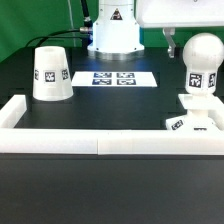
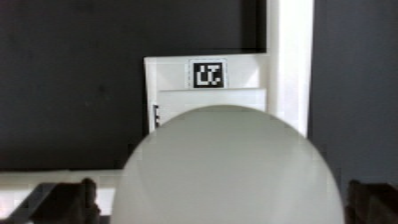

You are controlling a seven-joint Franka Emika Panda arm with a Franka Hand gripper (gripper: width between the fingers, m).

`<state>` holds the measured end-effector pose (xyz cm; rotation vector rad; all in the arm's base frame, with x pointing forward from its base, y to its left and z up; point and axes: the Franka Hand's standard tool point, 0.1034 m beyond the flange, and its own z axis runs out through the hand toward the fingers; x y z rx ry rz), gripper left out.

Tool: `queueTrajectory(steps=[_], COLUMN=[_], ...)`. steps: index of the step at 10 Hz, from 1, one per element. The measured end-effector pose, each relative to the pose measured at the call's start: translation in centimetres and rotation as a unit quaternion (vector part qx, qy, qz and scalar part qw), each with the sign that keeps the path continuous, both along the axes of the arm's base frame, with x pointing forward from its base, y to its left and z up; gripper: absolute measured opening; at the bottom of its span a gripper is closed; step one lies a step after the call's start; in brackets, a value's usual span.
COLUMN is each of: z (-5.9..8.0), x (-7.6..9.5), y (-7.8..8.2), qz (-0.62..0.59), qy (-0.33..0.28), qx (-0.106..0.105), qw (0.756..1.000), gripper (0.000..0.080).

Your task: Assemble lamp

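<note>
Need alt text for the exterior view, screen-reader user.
A white round-headed bulb stands upright, apparently on the flat square base, at the exterior view's right of a black table. The cone shade sits apart at the left, the marker board lies between them, and a white wall strip runs along the front.

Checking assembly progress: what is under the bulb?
The bulb stands upright on the flat square base, whose tagged edge shows. The bulb's own body covers the joint, so whether it is seated in the base cannot be seen.
</note>
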<state>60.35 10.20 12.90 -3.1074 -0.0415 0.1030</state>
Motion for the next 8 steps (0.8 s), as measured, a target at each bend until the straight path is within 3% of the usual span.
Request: queueTrajectory(steps=[4,8], z=[0.3,0.3], x=[0.7,1.2], y=[0.9,0.9], qz=[0.156,0.323], qy=[-0.024,-0.042], qx=[0.005,0.01], qw=[0.987,0.946], gripper=[0.0699,0.0699])
